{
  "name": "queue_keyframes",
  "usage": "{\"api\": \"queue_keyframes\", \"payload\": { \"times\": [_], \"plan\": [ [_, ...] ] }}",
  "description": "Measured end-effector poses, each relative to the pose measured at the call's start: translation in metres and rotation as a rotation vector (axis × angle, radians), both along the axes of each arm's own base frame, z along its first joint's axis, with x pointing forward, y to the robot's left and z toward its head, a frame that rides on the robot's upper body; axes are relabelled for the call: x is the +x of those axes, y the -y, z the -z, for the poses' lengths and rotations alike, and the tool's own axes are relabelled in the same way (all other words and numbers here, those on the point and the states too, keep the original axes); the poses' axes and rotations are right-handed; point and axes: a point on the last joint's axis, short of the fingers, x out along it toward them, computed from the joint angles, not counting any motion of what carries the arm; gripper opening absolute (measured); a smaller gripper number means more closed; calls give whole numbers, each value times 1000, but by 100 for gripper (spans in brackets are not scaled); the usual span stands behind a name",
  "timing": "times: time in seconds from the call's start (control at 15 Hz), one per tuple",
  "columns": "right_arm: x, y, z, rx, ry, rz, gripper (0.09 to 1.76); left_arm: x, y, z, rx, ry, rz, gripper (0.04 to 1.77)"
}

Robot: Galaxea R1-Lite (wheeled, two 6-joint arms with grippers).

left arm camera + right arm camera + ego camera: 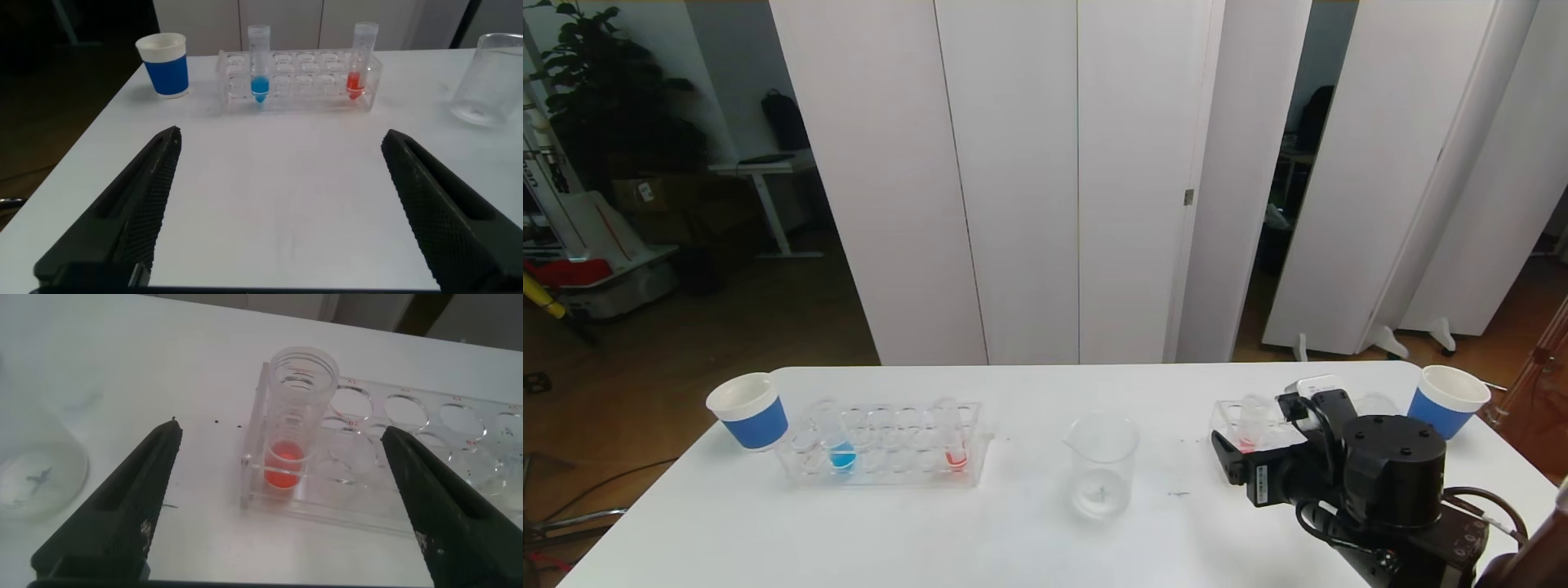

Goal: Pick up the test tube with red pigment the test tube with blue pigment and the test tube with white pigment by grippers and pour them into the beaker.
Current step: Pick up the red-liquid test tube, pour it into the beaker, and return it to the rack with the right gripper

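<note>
From the head view, a white table (1013,531) stands before tall white panels. On the robot's left sits a clear rack (882,445) holding a blue tube (837,445) near its left end and a red tube (954,445) near its right end, both upright. A paper cup (750,411) with a blue sleeve stands just beside the rack's left end. The beaker (1101,464) stands alone at the middle of the table, upright, with only a trace of something at its bottom. On the right, a second rack (1241,425) holds another red tube (1250,425) at its near-left corner, and the right arm (1372,482) hangs over the table just in front of it, hiding much of it. A second cup (1447,400) stands at the far right edge. I can't make out a white-pigment tube here

From the left wrist view, the left gripper (278,212) hovers over bare table with its fingers (139,212) spread wide, holding nothing. Beyond it stand the cup (166,64), the rack (298,80) with the blue tube (259,64) and red tube (361,59), and the beaker (490,77) off to one side

From the right wrist view, the right gripper (282,506) is also spread wide and empty, its fingers (135,506) either side of the red tube (296,425), which stands upright in the end hole of its rack (392,457), well apart from both. The beaker (41,469) shows at the edge
</note>
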Motion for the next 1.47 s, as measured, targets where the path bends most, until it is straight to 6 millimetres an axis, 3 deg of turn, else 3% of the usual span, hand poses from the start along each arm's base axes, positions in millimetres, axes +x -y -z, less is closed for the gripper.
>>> {"api": "queue_keyframes", "payload": {
  "times": [0.47, 1.47],
  "plan": [
    [12, 1, 1, -29, 75, 4, 175, 0, 0, 0, 0, 0, 0, 175],
    [21, -7, 13, -45, 62, -9, 175, 0, 0, 0, 0, 0, 0, 175]
  ]
}}
